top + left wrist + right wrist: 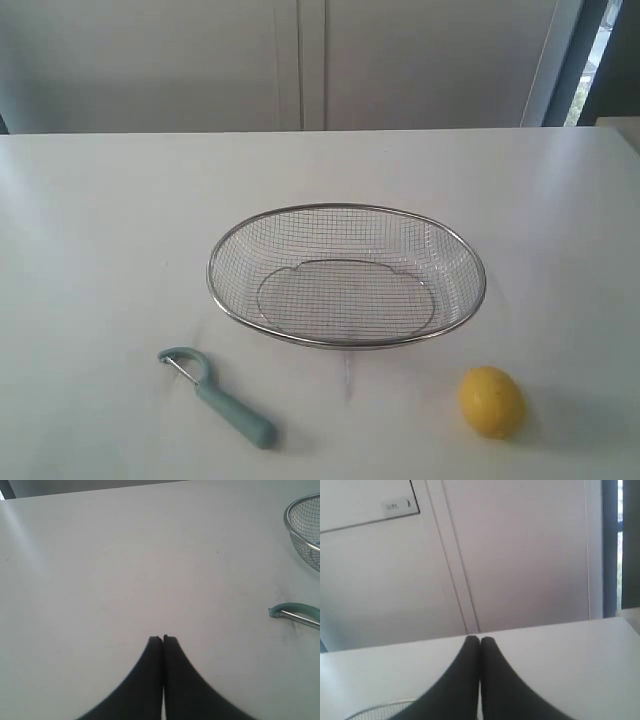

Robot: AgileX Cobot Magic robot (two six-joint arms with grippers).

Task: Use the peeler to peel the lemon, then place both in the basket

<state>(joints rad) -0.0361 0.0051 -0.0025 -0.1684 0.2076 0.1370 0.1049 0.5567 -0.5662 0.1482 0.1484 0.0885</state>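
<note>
A silver wire-mesh basket [346, 341] stands in the middle of the white table. The teal peeler [218, 397] lies at the front left of it, head toward the back left. Off the basket's front right rests the yellow lemon [491, 401]. Neither arm shows in the exterior view. My left gripper [162, 638] is shut with nothing in it, over bare table; the peeler's head [296, 614] and the basket rim [295, 531] sit off to one side of it. My right gripper [480, 639] is shut and empty too, with a bit of basket rim [375, 710] below it.
The white table [100, 250] runs to a pale wall of panels [300, 60] at the back. A dark window frame [590, 60] stands at the back right.
</note>
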